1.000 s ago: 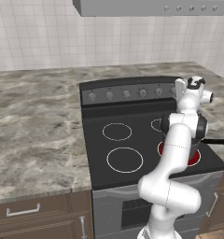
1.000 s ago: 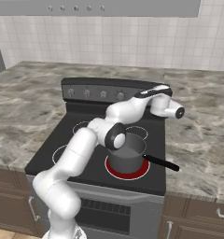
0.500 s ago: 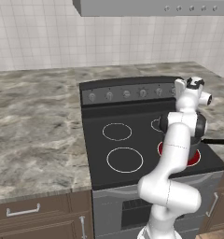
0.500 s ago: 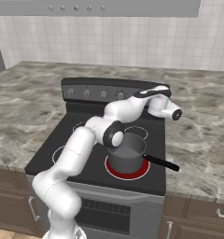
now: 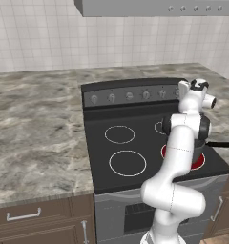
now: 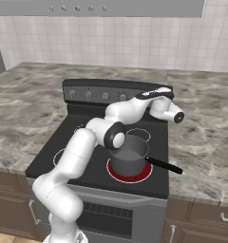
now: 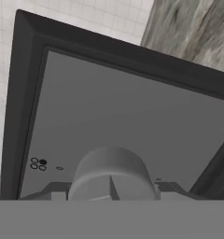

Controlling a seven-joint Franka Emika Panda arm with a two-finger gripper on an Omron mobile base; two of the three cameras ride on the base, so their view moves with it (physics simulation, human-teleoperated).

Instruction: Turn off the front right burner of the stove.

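The stove [image 5: 135, 157] is a black glass range. Its front right burner [image 6: 117, 174] glows red under a grey pot [image 6: 129, 154]; the same red glow of the burner [image 5: 200, 162] peeks past my arm in the left base view. My gripper [image 6: 140, 96] reaches the right end of the raised knob panel [image 6: 97, 88]. In the hand view a large grey knob [image 7: 111, 173] sits between my fingertips [image 7: 48, 190], which press against both its sides. The gripper [image 7: 111, 191] is shut on this knob.
The pot's black handle [image 6: 164, 166] juts right over the stove's front corner. Other grey knobs [image 5: 129, 96] line the panel to the left. Marble counter [image 5: 35, 128] flanks the stove on both sides, and a range hood [image 5: 154, 7] hangs overhead.
The hand has shifted slightly at the panel's right end. The burner still glows red and the pot has not moved.
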